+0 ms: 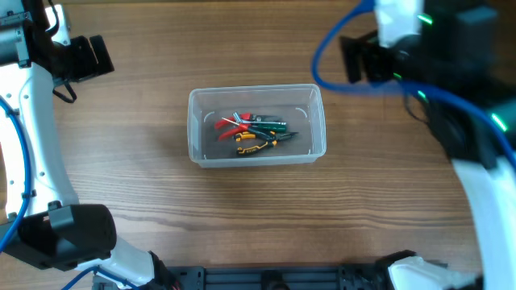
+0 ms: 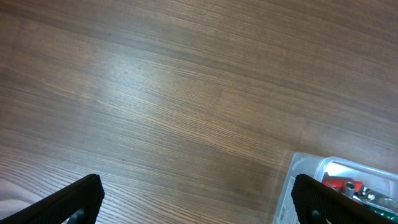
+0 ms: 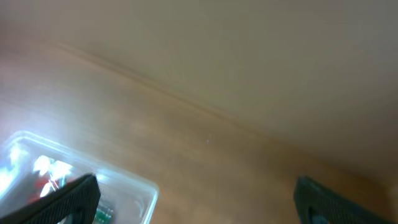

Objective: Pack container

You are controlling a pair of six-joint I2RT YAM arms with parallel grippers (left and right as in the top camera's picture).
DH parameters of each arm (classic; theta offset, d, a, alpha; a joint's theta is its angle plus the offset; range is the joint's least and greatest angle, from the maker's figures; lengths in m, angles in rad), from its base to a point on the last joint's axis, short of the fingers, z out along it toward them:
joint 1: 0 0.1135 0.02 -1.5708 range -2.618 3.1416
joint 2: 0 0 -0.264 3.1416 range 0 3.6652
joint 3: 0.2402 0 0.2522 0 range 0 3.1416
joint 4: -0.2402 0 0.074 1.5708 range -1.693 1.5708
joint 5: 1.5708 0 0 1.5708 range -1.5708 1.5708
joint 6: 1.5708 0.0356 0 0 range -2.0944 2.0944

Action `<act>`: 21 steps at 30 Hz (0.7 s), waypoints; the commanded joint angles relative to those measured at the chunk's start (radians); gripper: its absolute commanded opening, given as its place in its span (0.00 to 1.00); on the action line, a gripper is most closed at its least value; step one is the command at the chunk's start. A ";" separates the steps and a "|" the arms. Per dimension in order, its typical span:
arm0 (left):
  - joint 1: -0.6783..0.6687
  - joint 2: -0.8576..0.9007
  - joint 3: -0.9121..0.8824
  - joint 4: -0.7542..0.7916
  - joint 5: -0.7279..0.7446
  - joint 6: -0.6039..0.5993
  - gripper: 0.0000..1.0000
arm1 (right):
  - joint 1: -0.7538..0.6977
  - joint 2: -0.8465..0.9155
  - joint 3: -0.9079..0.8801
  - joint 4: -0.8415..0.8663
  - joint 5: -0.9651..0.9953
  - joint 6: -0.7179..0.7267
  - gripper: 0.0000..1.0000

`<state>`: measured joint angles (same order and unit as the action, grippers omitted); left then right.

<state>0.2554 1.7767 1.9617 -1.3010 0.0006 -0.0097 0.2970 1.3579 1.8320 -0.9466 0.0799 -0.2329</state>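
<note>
Clear container (image 1: pixel 254 89) sat at the middle of the desk (image 1: pixel 145 193), both claws spread and empty.
Red-, yellow- and green-handled hand tools (image 1: pixel 254 133) lay inside it, with bare wood open along all four walls. The left gripper (image 2: pixel 196 186) hung near the far left corner and the right gripper (image 3: pixel 199 190) toward the far right corner, both well apart from the rim.
</note>
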 commanded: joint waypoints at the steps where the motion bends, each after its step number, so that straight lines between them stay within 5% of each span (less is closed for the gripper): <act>1: 0.005 0.008 -0.001 0.002 0.002 -0.006 1.00 | -0.087 -0.214 -0.050 0.125 0.000 -0.048 1.00; 6: 0.005 0.008 -0.001 0.002 0.002 -0.006 1.00 | -0.269 -0.605 -0.543 0.481 -0.089 0.091 1.00; 15: 0.005 0.008 -0.001 0.002 0.002 -0.006 1.00 | -0.291 -1.163 -1.452 0.976 -0.089 0.437 1.00; 21: 0.005 0.008 -0.001 0.002 0.002 -0.006 1.00 | -0.311 -1.313 -1.677 1.015 -0.089 0.435 1.00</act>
<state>0.2554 1.7767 1.9610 -1.3006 0.0006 -0.0097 -0.0021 0.0715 0.2081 0.0608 0.0006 0.1810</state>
